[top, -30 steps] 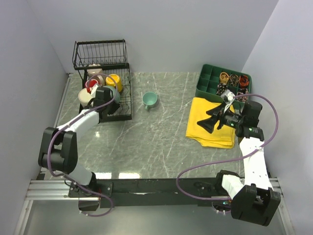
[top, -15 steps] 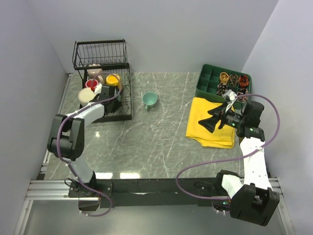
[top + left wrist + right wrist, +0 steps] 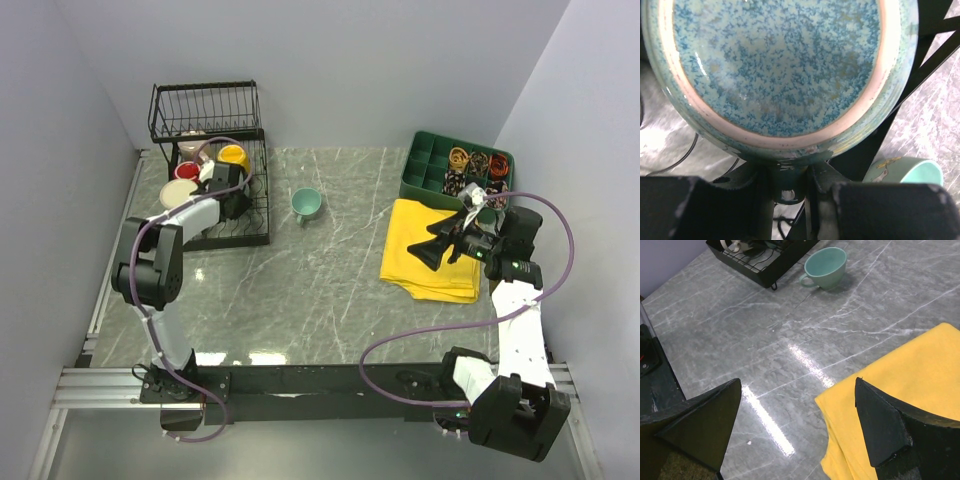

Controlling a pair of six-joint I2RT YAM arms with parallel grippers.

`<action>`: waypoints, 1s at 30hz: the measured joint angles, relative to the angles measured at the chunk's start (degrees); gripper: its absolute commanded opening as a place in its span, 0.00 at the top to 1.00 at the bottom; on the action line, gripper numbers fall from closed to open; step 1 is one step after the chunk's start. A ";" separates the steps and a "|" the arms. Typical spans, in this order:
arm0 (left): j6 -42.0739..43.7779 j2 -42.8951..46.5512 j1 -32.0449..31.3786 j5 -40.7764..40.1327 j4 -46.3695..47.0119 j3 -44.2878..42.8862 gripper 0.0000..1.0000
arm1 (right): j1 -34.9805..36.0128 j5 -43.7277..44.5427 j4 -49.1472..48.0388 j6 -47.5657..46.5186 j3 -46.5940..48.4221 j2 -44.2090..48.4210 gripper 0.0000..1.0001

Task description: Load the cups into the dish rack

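Observation:
In the left wrist view the speckled blue base of a teal cup fills the frame, and my left gripper is shut on its handle. From above, the left gripper sits inside the black wire dish rack, beside a yellow cup, a red cup and a cream cup. A second teal cup stands upright on the table right of the rack, also showing as the teal cup. My right gripper hangs open over the yellow cloth.
A yellow cloth lies at the right, with a green compartment tray of small items behind it. The rack's raised basket tier stands against the back wall. Grey walls close in on the left, back and right.
The left arm has folded in and carried the teal cup deeper into the rack, towards the back. The right arm has stayed put.

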State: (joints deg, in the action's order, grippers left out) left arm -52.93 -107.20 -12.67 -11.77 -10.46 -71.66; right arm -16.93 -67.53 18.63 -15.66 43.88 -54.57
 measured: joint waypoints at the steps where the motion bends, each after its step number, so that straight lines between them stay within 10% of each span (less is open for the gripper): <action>1: 0.13 -0.39 0.02 0.04 -0.13 -0.61 0.99 | -0.02 -0.04 0.00 0.00 0.00 0.00 0.00; 10: 1.36 -5.44 0.00 -0.15 -3.32 -8.24 0.94 | -0.31 -0.81 0.02 -0.02 0.00 0.00 0.00; 30: 6.67 -9.01 -0.44 -3.37 -7.65 -13.05 0.48 | -1.01 -1.33 0.48 -0.48 0.00 -0.07 0.00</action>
State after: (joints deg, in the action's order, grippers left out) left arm -46.26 -116.20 -13.10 -15.14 -18.11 -84.71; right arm -17.93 -68.86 19.11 -16.14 43.88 -54.63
